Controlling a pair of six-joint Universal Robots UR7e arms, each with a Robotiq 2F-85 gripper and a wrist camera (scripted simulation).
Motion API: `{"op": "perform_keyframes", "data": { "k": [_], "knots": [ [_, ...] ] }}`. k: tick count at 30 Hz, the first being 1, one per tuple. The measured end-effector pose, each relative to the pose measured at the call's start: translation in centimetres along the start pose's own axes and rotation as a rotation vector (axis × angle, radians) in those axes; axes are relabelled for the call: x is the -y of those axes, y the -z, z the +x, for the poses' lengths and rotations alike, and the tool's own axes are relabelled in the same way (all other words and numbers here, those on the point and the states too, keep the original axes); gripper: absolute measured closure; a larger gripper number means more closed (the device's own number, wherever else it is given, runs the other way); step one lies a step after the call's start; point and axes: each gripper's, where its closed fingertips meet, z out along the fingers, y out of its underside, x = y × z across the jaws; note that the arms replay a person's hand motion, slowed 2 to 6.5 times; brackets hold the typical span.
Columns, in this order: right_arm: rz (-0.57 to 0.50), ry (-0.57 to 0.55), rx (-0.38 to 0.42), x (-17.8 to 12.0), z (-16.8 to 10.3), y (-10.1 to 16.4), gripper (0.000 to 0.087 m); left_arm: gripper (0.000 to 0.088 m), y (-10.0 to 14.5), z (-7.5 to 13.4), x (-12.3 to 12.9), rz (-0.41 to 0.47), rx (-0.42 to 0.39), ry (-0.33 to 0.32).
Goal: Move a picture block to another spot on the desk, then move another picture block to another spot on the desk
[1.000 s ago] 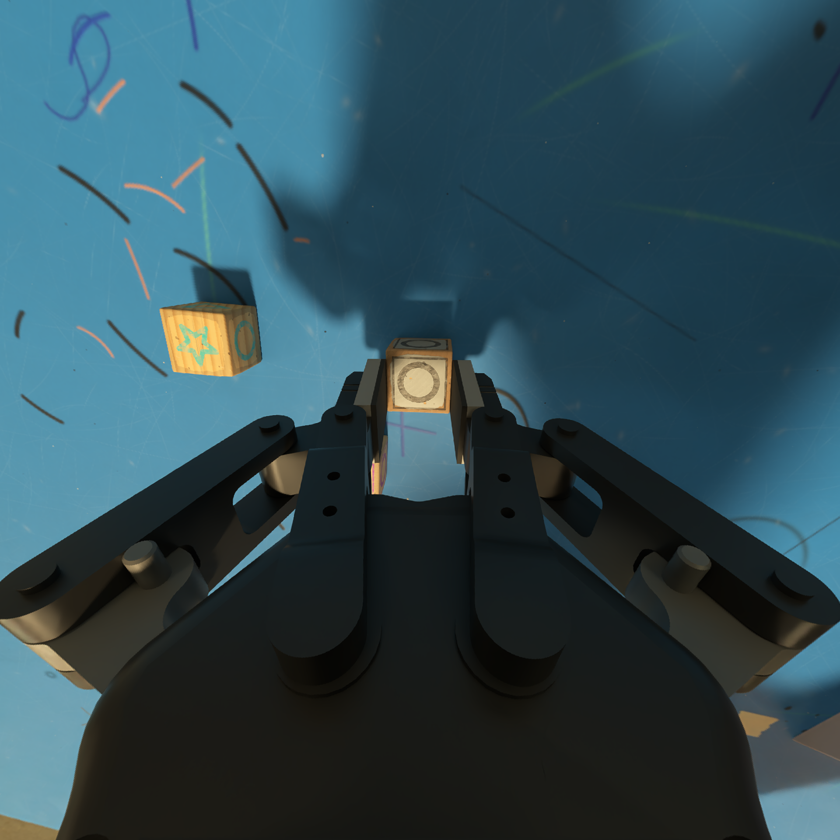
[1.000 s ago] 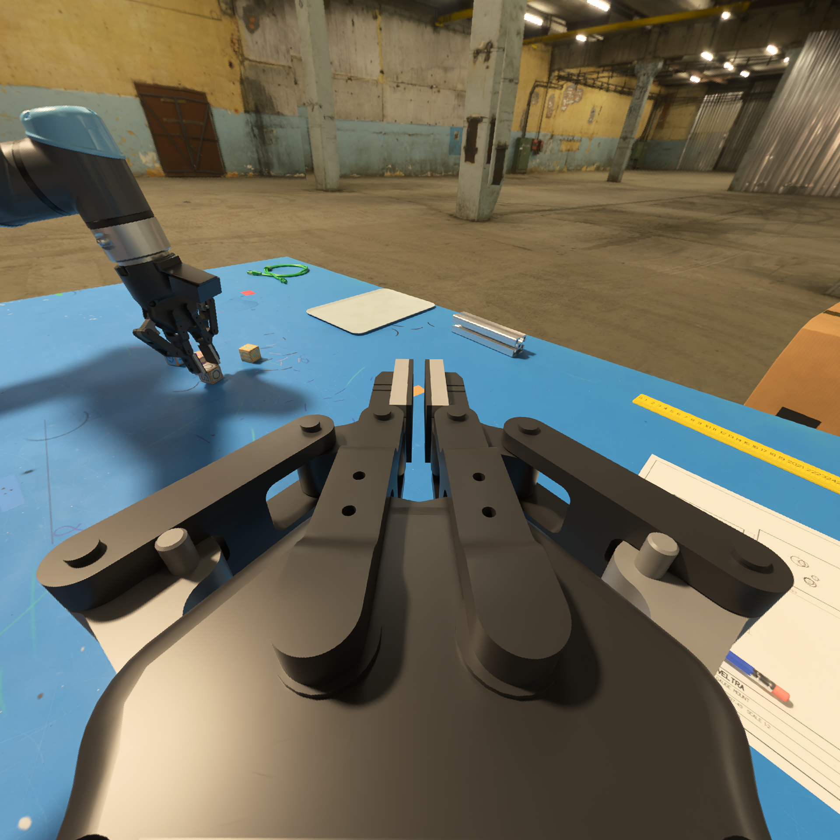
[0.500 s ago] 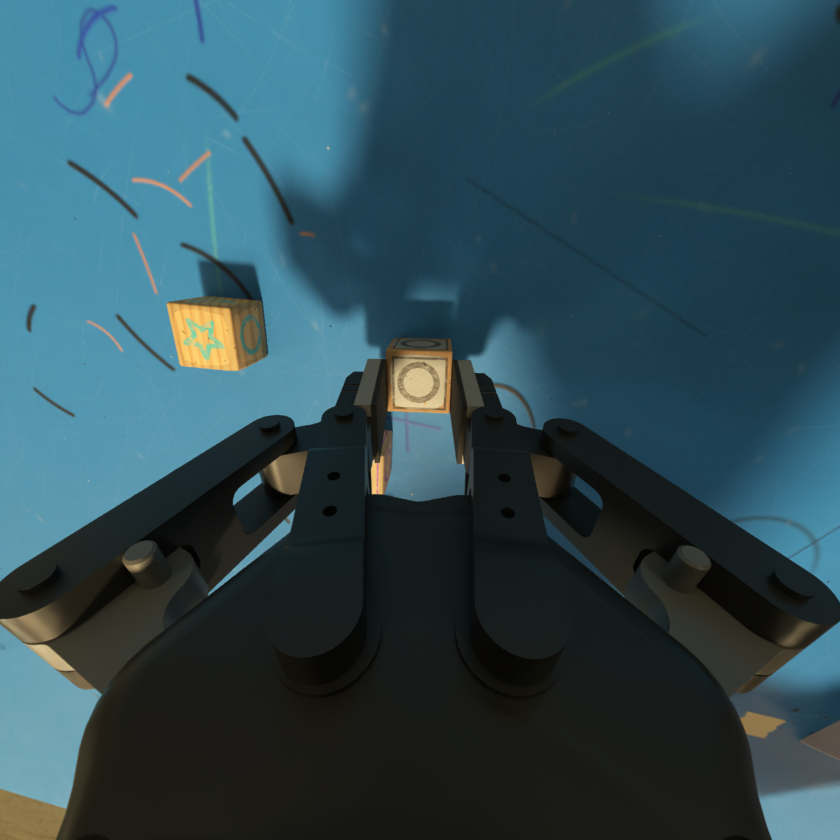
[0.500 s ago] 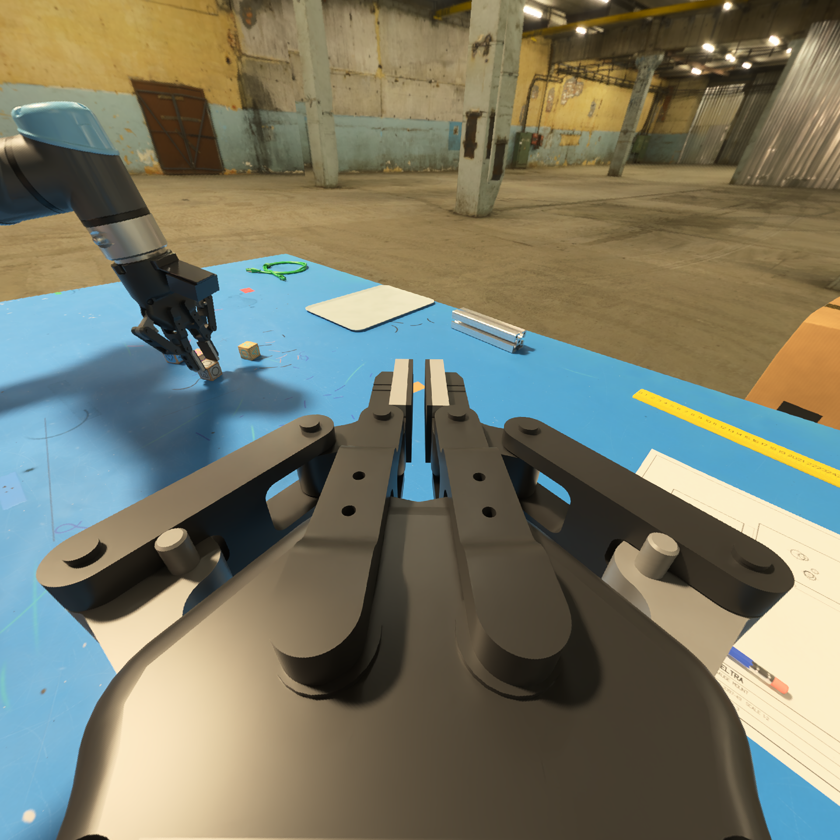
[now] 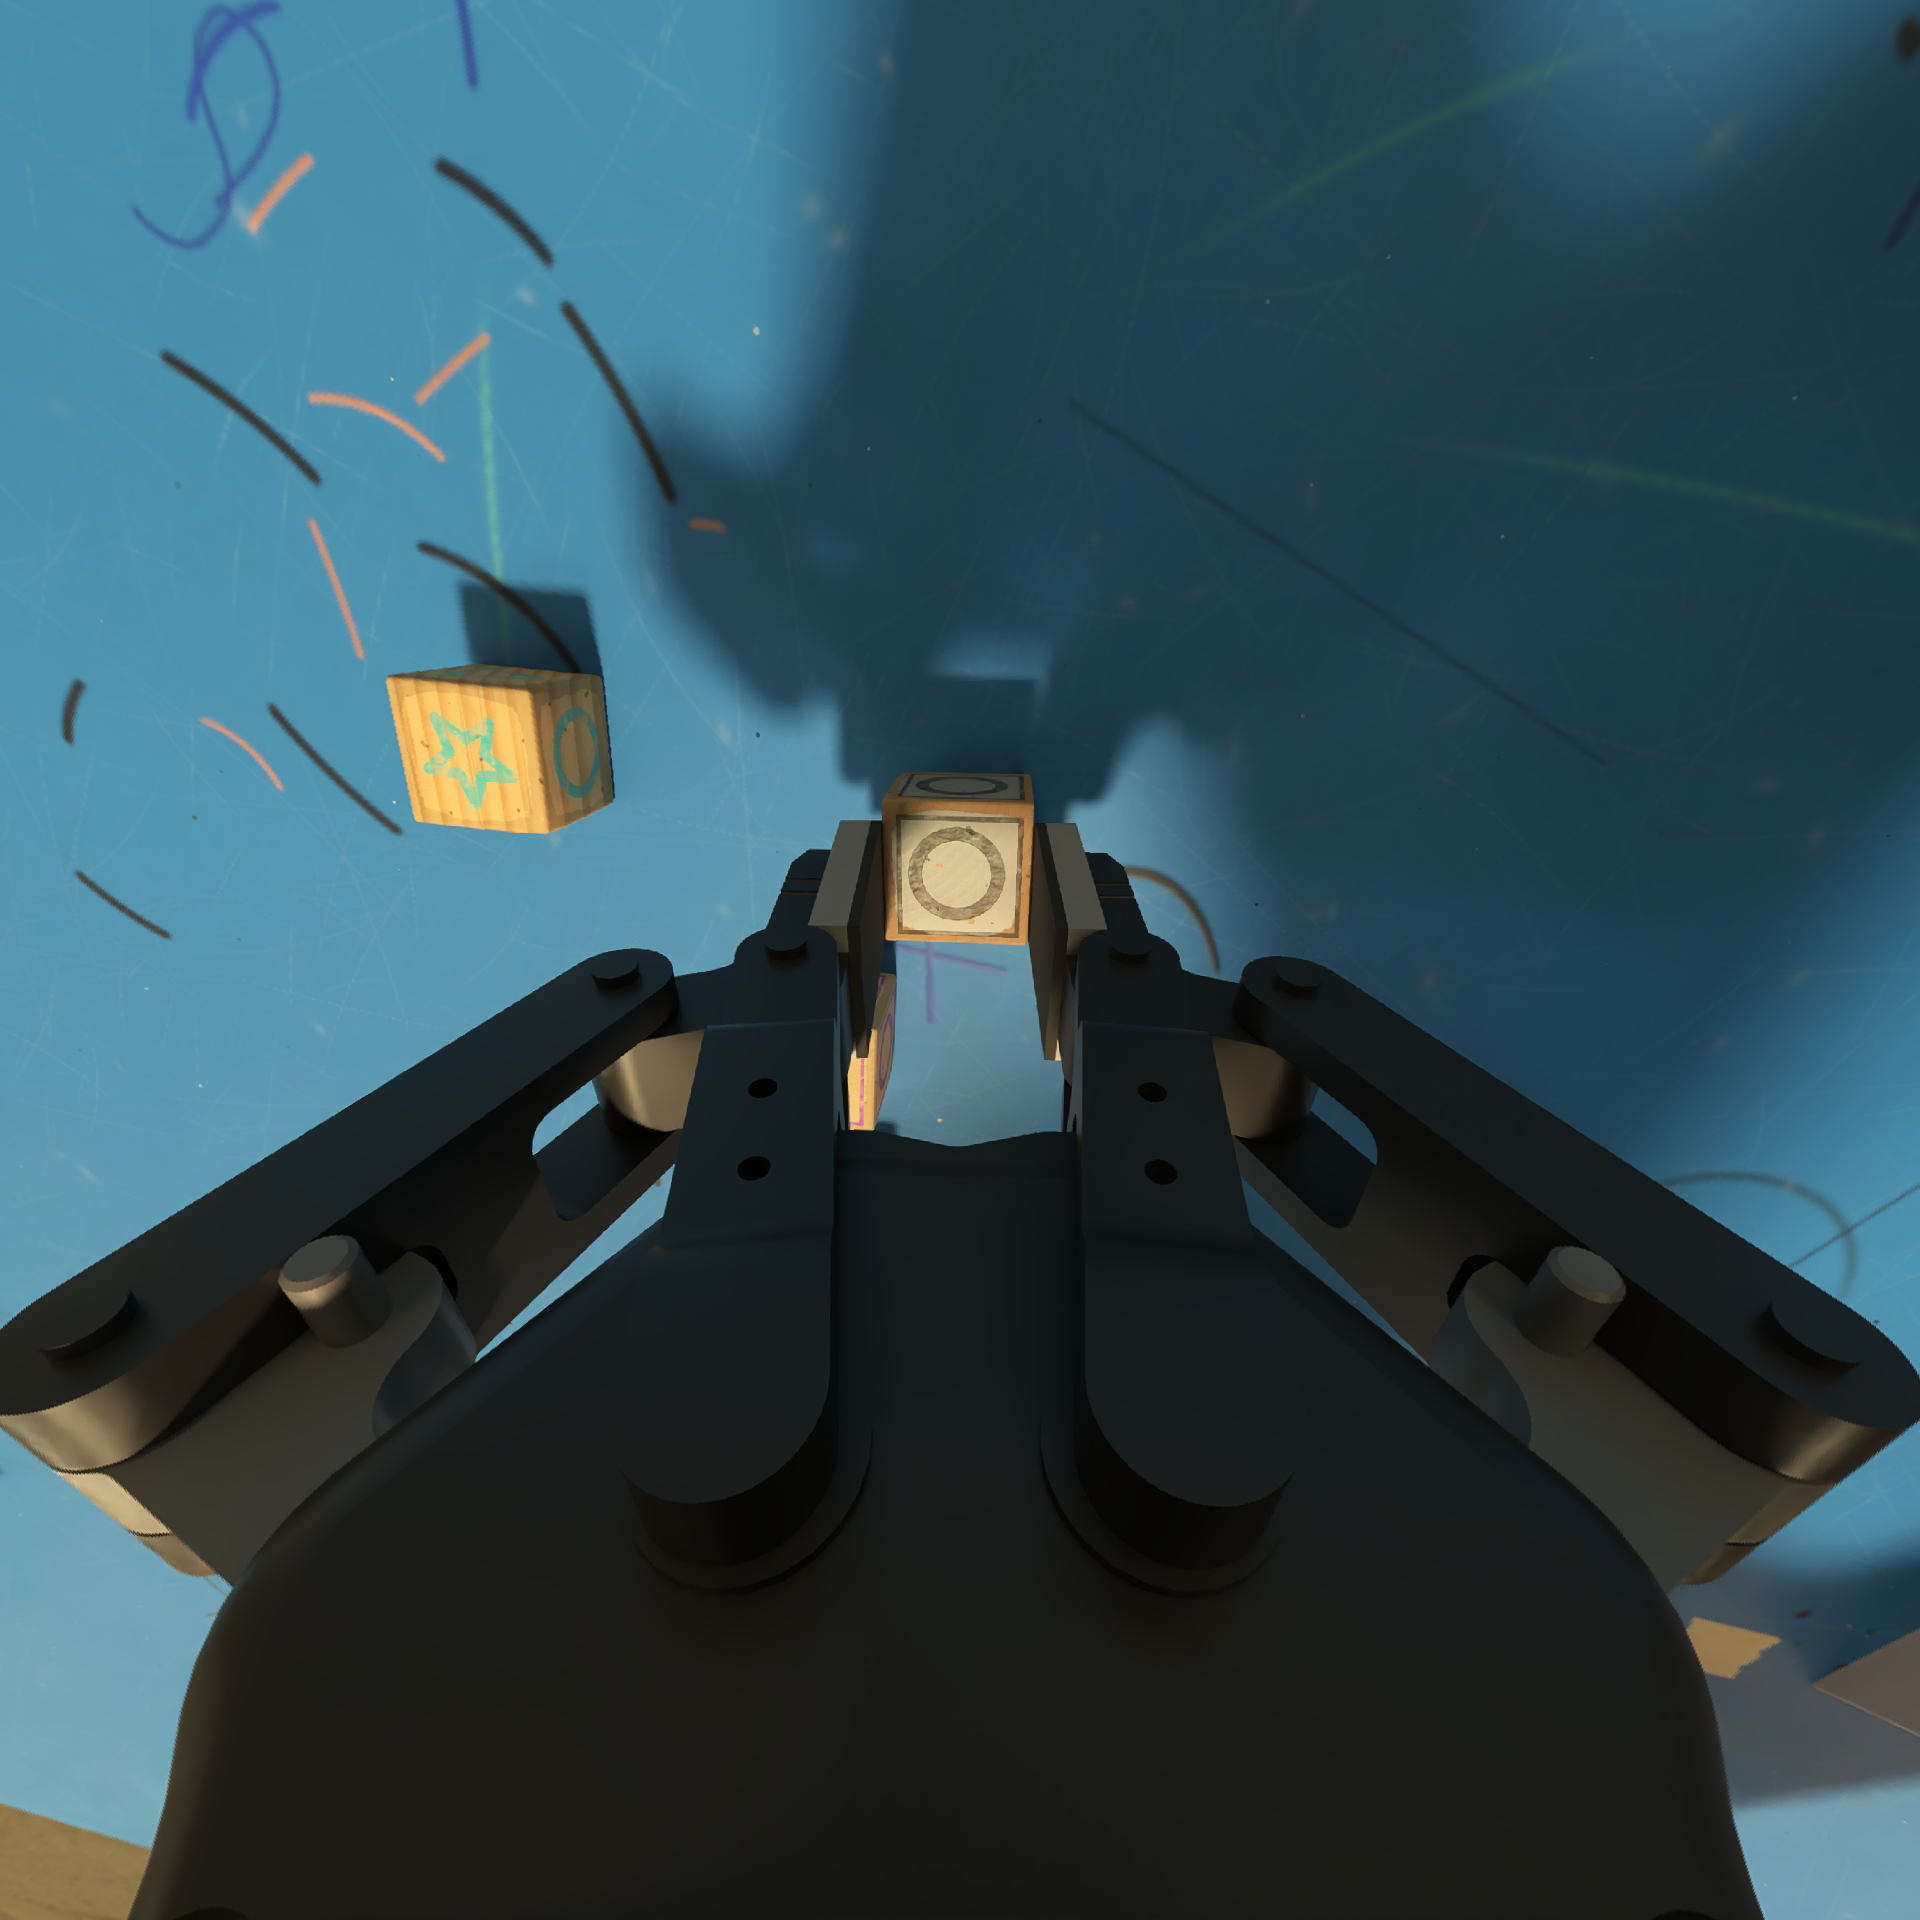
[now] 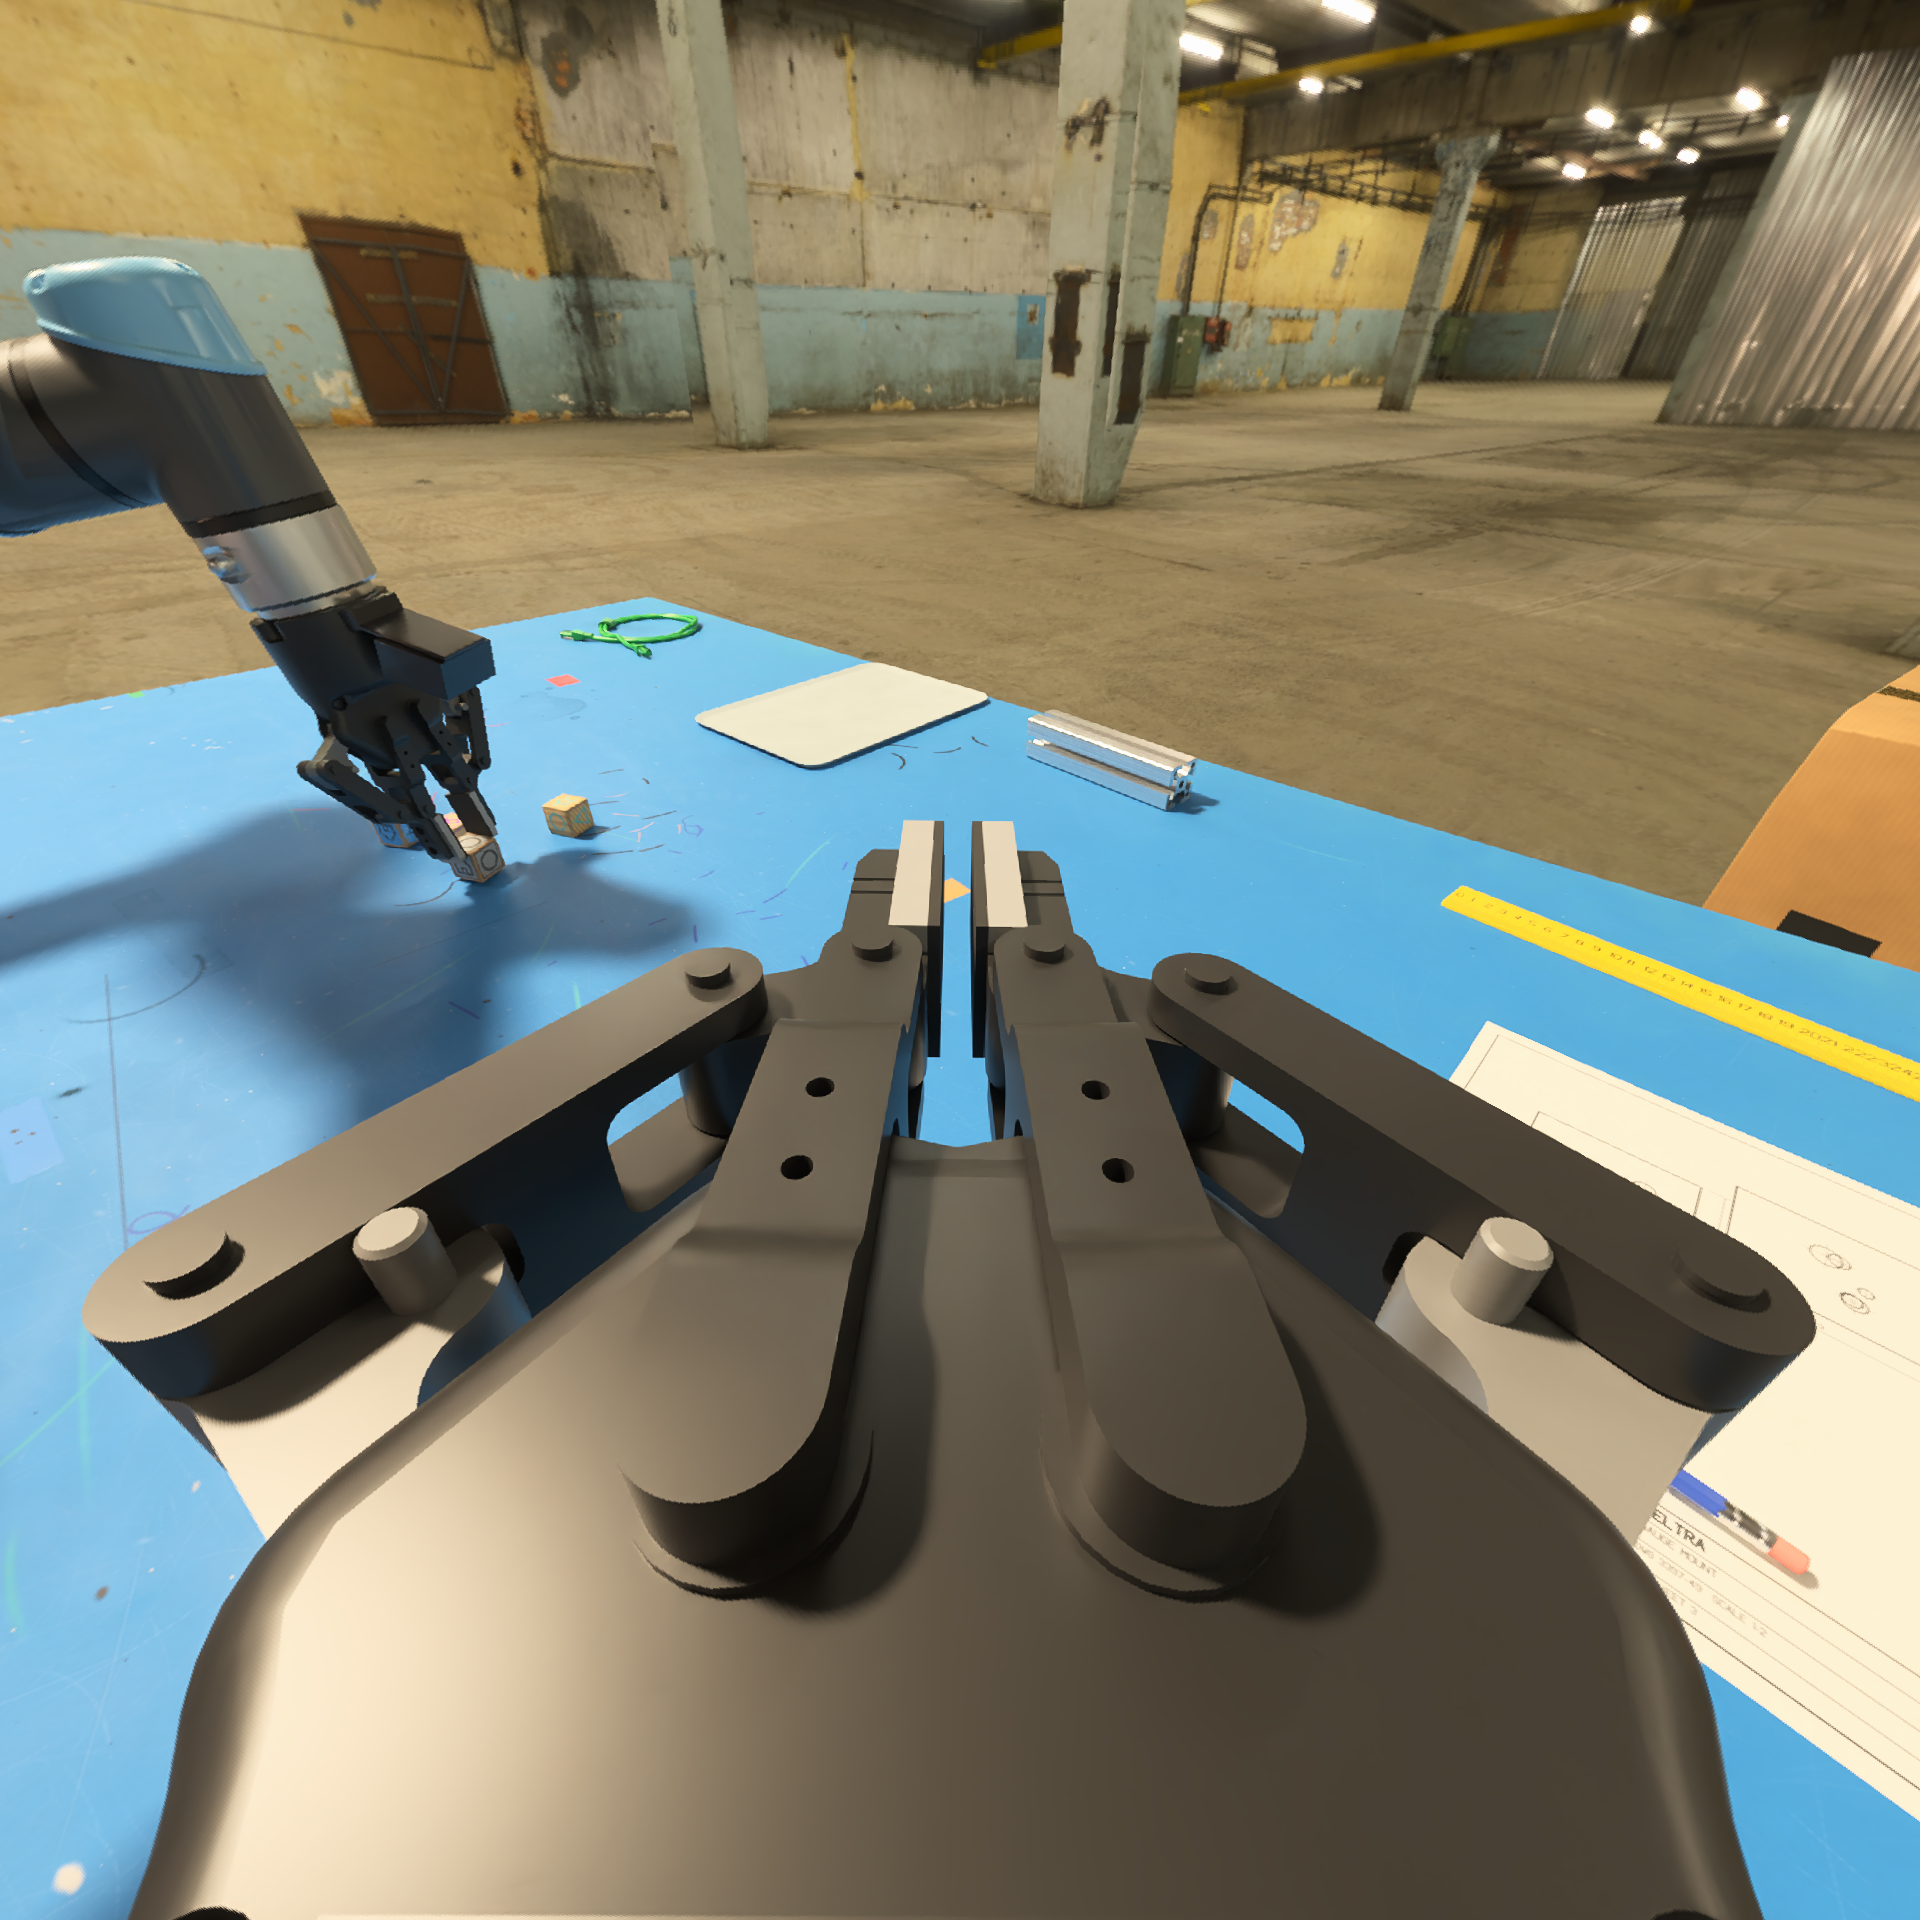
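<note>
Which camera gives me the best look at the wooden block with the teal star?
Left wrist view: the wooden teal-star block sits close, star and ring faces clear. Right wrist view shows it only as a tiny distant cube.

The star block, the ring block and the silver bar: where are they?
Star block [image 5: 473, 750], left wrist view, on its star face.
Ring block [image 5: 956, 873], left wrist view, on its ring face.
Silver bar [image 6: 1110, 758], right wrist view, on its top.

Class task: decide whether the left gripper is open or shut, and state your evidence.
Shut on the ring-marked picture block: in the left wrist view, both pads of the left gripper press against its sides at the fingertips.
</note>
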Motion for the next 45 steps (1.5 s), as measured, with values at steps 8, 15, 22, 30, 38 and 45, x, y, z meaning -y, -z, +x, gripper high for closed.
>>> {"op": "perform_keyframes", "data": {
  "k": [8, 15, 22, 30, 38, 45],
  "knots": [
    [-0.005, -0.004, -0.005, -0.2, 0.1, 0.1, 0.0827, 0.0625, 0.2, -0.1, 0.1, 0.009, 0.004, 0.012],
    [-0.008, -0.008, -0.006, -0.3, 0.2, 0.1, 0.0827, 0.0625, 0.4, -0.2, 0.1, 0.021, 0.006, 0.017],
    [-0.014, -0.01, -0.011, -0.4, 0.3, 0.2, 0.0827, 0.0625, 0.8, -0.6, 0.0, 0.036, 0.023, 0.027],
    [-0.021, -0.012, -0.023, -0.6, 0.5, 0.3, 0.0827, 0.0625, 1.8, -1.2, -0.8, 0.039, 0.054, 0.069],
    [-0.016, -0.018, -0.028, -0.6, 0.7, 0.6, 0.0827, 0.0625, 3.9, -2.0, -1.5, 0.081, 0.113, 0.113],
    [-0.02, -0.025, -0.036, -0.8, 1.1, 0.8, 0.0826, 0.0625, 6.1, -2.1, -1.1, 0.177, 0.156, 0.116]
  ]
}}
